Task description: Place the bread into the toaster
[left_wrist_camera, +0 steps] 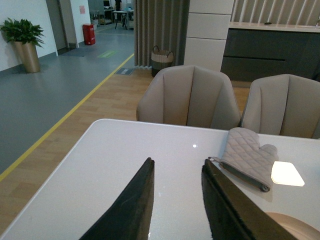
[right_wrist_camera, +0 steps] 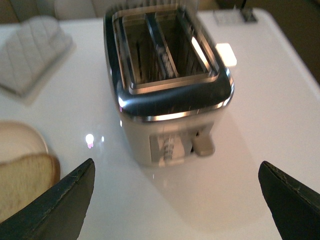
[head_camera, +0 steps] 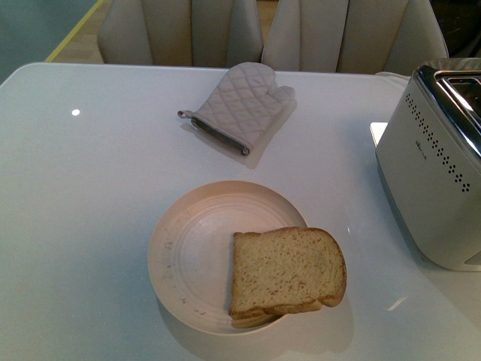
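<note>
The bread (head_camera: 287, 270), a tan slice with a brown crust, lies flat on the right side of a pale plate (head_camera: 192, 256) near the table's front. The white toaster (head_camera: 436, 173) with chrome top stands at the right edge of the front view. Neither arm shows in that view. My right gripper (right_wrist_camera: 176, 170) is open wide, hovering above the table just short of the toaster (right_wrist_camera: 167, 85), whose two empty slots face up; the bread (right_wrist_camera: 22, 180) shows beside one finger. My left gripper (left_wrist_camera: 177, 167) is open over bare tabletop, nothing between its fingers.
A grey quilted oven mitt (head_camera: 239, 105) lies behind the plate, toward the table's far edge. Two beige chairs (head_camera: 180, 30) stand behind the table. The toaster's lever (right_wrist_camera: 202, 145) sticks out of its near end.
</note>
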Available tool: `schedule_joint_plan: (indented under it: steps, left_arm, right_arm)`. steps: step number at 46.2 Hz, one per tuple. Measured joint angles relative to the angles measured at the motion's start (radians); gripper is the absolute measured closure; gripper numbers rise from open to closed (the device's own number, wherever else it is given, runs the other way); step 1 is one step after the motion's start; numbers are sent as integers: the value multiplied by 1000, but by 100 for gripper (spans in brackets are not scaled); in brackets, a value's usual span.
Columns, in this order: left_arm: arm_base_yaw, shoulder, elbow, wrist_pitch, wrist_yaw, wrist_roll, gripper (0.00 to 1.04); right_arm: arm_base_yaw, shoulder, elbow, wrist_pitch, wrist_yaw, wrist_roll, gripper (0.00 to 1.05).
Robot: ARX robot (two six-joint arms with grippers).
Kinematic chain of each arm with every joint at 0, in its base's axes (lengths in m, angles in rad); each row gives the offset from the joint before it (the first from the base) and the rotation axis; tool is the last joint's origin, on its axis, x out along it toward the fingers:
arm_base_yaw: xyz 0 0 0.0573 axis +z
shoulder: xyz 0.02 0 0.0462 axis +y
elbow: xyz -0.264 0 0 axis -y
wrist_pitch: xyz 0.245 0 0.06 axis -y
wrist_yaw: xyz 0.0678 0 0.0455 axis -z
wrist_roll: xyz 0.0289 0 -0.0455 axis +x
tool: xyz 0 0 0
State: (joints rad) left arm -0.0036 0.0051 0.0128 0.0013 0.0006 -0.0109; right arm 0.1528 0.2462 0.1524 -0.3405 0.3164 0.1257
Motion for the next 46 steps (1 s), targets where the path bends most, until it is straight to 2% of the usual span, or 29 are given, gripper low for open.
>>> schedule_joint_plan:
  steps: [6, 14, 18, 24, 33, 36, 46]
  left_arm:
    - [0, 0, 0, 0, -1, 0, 53]
    - [0, 0, 0, 0, -1, 0, 16]
    - [0, 0, 0, 0, -1, 1, 5]
    - [0, 0, 0, 0, 0, 2, 7]
    - [0, 0, 0, 0, -1, 2, 7]
    - [0, 0, 0, 0, -1, 2, 7]
    - [0, 0, 0, 0, -1, 2, 7]
  right_arm:
    - [101, 142, 23, 60, 30, 47, 9]
    - [119, 502, 143, 274, -125, 140, 9]
    - [133, 642, 180, 341, -159, 172, 9]
    - [162, 826, 230, 435, -204, 214, 9]
    - [215, 1162, 326, 549, -347, 353, 9]
    - [214, 1247, 334, 602, -393, 371, 9]
    - [183, 1500, 362, 751, -454, 387, 9]
